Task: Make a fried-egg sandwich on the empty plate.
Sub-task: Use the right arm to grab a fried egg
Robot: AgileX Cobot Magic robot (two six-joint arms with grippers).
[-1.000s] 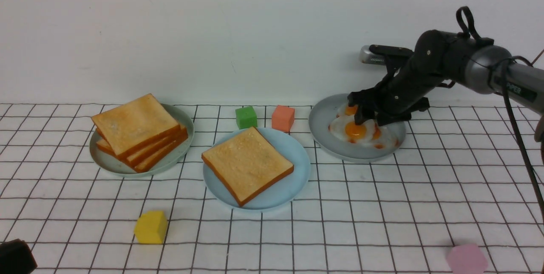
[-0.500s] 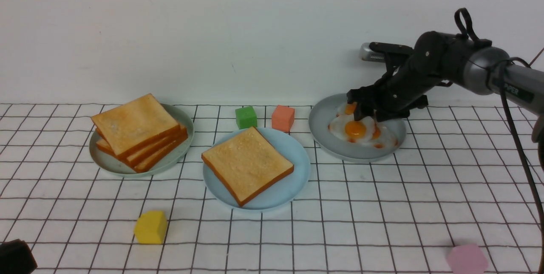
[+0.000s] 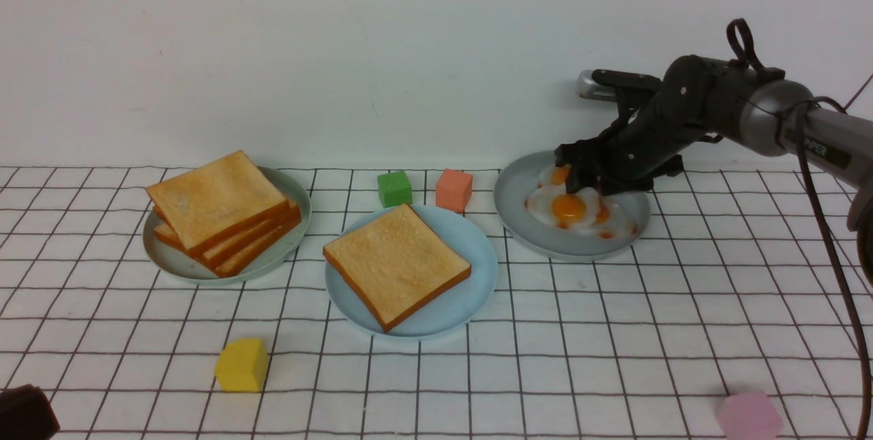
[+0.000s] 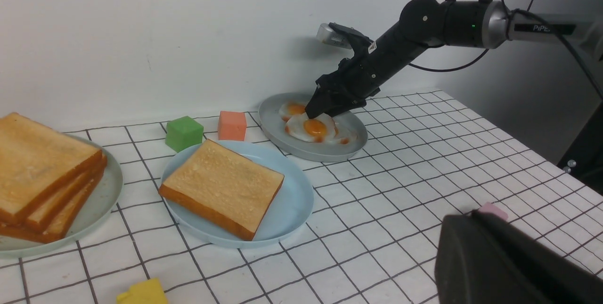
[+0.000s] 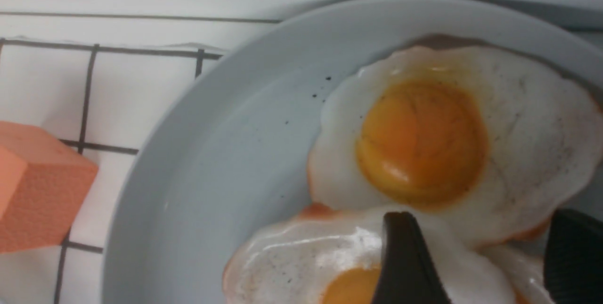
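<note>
Carefully now: one egg to lift, little room at the back

Already one toast slice [image 3: 397, 266] lies on the light-blue plate [image 3: 477, 290]; the egg and the top slice are still to be added, so picking up an egg looks like the step in hand. The front fried egg [image 5: 301, 257] sits among overlapping eggs on the grey plate [image 5: 198, 153], and the right end effector [image 5: 490, 247] is over it, its fingers apart; I can't see a firm hold. The left end effector [image 3: 27, 413] is closed, away from the plates.

Best to take a modest pinch of the white, clear of the yolk, close gently and lift slowly so the rear egg [image 5: 424, 139] doesn't come along.

The wall [image 3: 409, 85] stands close behind the grey plate, so backward movement is tight. Towards the robot, the table [image 3: 545, 358] offers more room. Going across, the egg should clear the raised rim and the orange block [image 3: 454, 189].
</note>
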